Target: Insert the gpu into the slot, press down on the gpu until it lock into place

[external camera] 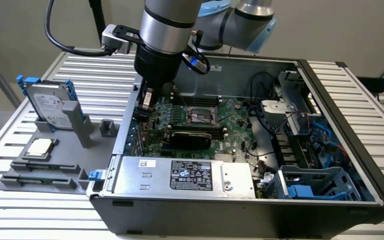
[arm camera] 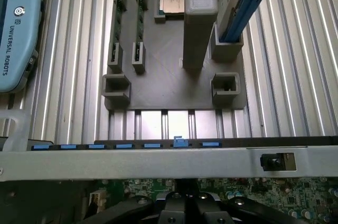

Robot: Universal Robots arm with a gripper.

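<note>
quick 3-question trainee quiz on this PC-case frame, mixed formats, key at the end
1. True or false: the gpu lies flat on the grey fixture tray outside the case.
2. Multiple choice: the tool is over (A) the silver power supply box, (B) the motherboard near the case wall on the exterior view's left, (C) the hard drive.
3. Fill in: the hard drive with blue rails stands upright in the ____, outside the case.

Key: 1 false, the card stands on edge on the motherboard inside the case; 2 B; 3 grey fixture tray.
</note>
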